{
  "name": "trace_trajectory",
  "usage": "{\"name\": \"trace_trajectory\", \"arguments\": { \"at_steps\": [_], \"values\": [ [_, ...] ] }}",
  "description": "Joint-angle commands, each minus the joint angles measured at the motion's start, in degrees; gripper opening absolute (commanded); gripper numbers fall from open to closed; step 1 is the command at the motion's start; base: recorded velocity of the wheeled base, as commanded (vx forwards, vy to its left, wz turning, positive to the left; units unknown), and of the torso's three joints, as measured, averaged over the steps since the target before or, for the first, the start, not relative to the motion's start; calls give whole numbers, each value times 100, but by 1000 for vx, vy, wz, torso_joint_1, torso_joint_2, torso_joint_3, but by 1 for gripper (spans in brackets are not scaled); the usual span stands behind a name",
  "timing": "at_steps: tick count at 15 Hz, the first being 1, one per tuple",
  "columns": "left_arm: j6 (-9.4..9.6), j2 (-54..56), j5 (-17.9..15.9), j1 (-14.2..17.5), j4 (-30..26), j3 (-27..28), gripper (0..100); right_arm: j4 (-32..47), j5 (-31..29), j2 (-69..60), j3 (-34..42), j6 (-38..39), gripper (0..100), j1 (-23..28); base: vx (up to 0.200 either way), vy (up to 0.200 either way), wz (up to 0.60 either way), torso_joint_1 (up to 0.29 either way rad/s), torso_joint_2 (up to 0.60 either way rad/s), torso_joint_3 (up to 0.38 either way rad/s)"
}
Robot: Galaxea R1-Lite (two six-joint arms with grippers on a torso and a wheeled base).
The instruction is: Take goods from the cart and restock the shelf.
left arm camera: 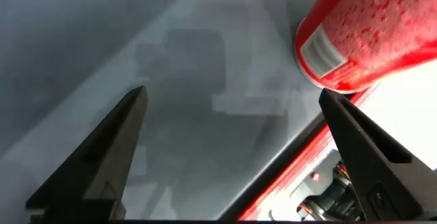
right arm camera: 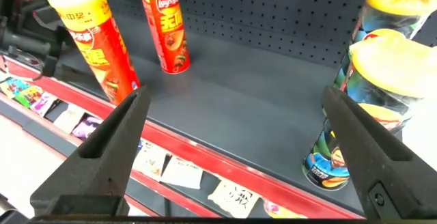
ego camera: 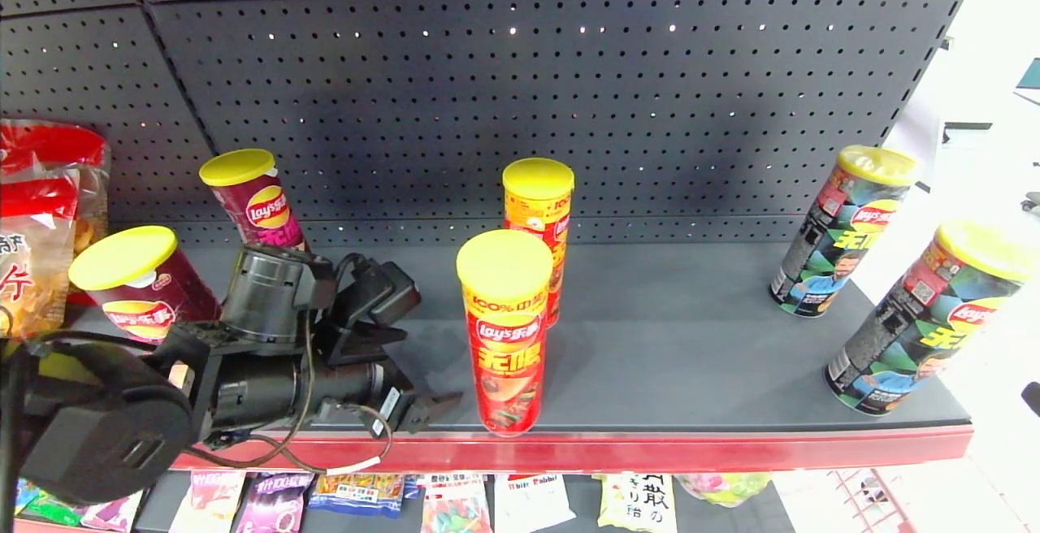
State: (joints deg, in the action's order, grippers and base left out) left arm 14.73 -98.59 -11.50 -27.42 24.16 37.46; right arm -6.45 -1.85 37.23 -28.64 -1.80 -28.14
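Observation:
A grey shelf [ego camera: 666,354] with a red front lip carries several yellow-lidded chip cans. One red can [ego camera: 504,338] stands near the front edge, and a second red can [ego camera: 538,232] is behind it. My left gripper [ego camera: 414,366] hovers over the shelf just left of the front red can, open and holding nothing. In the left wrist view the left gripper [left arm camera: 232,94] has its jaws wide apart, with that can's base [left arm camera: 355,39] beside one finger. My right gripper [right arm camera: 233,94] is open and empty in front of the shelf, between the red cans [right arm camera: 95,39] and the dark patterned cans [right arm camera: 382,115].
Two purple cans [ego camera: 252,200] stand tilted at the shelf's left, next to snack bags [ego camera: 41,216]. Two dark patterned cans [ego camera: 845,232] occupy the right end. A perforated back panel [ego camera: 569,94] closes the rear. Packets [ego camera: 455,500] lie on the lower shelf.

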Motion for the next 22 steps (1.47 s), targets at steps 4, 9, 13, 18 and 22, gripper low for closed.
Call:
{"name": "trace_trajectory", "arguments": {
  "at_steps": [4, 9, 13, 18, 22],
  "values": [
    [-5, -240, -2, -80, 1, 200, 100, -6, 1, 4, -10, -4, 100, 10, 0, 0, 0, 0, 0, 0],
    [-5, -398, -2, -88, 1, 393, 100, -6, 10, -5, 7, -4, 100, 71, 0, 0, 0, 0, 0, 0],
    [4, -504, -2, -106, 1, 552, 100, -6, 10, 4, 7, -4, 100, 71, 0, 0, 0, 0, 0, 0],
    [-5, -618, -2, -168, 1, 727, 100, -6, 10, 12, 16, 5, 100, 71, 0, 0, 0, 0, 0, 0],
    [-5, -636, -2, -194, 1, 736, 100, -6, 10, 4, 33, 5, 100, 71, 0, 0, 0, 0, 0, 0]
  ]
}}
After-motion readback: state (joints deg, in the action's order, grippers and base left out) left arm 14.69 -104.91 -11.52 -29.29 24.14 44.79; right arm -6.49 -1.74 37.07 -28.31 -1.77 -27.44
